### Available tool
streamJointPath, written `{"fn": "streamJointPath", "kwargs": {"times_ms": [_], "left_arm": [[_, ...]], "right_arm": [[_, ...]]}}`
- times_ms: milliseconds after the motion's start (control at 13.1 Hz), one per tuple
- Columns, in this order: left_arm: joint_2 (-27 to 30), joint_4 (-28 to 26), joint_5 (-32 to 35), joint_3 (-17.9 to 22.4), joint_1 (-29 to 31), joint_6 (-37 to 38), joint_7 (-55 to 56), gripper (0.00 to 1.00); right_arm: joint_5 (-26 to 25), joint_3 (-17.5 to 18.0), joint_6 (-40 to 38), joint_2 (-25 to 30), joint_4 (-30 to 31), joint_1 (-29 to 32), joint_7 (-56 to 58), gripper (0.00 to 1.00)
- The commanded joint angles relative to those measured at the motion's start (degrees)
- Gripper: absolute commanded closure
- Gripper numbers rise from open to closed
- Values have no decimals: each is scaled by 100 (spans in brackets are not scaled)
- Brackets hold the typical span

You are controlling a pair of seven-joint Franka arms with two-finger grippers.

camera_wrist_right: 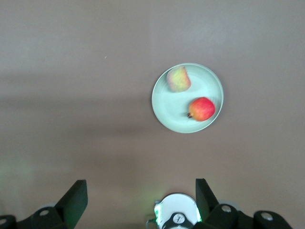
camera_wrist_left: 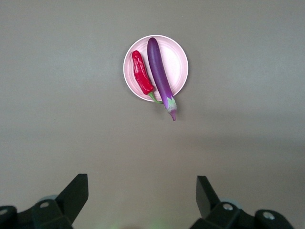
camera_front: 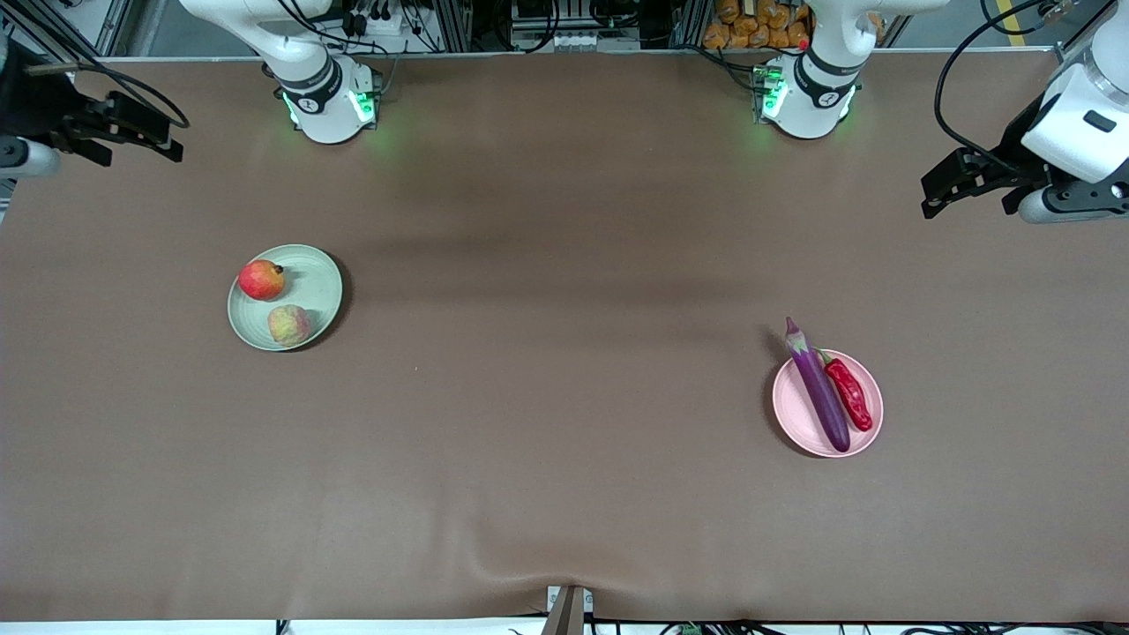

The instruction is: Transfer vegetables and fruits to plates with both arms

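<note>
The eggplant lies lengthwise on the pink plate at the lower right of the front view, its capped end sticking out over the rim onto the table, and the red chili pepper lies alongside it, touching or nearly so. At the middle left of that view the pomegranate and the pale yellow-green fruit sit on the green plate, the pomegranate higher in the frame, the two just apart. Judging from how things lie, the transfer looks finished, so the risks are small ones. The eggplant's overhang is the weak point: a bump to the plate or the table covering could tip or slide it off the rim, and it might drag the pepper with it. The two round fruits could roll on a shallow plate if it is jolted. Both arms are parked away from the plates: the left gripper hangs over bare table at the upper right edge of the frame, the right gripper at the upper left edge, each with fingers spread wide and holding nothing. Any sweep back across the table at a low height would be what disturbs the plates.
</note>
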State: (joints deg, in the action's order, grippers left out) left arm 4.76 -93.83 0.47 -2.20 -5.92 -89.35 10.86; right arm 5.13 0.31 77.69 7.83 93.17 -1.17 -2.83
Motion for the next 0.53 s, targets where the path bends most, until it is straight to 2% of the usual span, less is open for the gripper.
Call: {"fn": "streamJointPath", "kwargs": {"times_ms": [0,76,152,457], "left_arm": [[122,-82,-12,-8,38,-21,-128,0],[122,-74,-21,-8,38,-38,-136,0],[122,-74,-39,-8,38,-73,-145,0],[87,-21,-83,-8,38,-73,-312,0]], "right_arm": [[-590,189,-33,-465,-673,240,37,0],[-653,162,-113,-737,-1034,249,37,0],[-663,162,-418,-835,-1143,223,29,0],[-435,22,-764,-827,-1135,415,194,0]]}}
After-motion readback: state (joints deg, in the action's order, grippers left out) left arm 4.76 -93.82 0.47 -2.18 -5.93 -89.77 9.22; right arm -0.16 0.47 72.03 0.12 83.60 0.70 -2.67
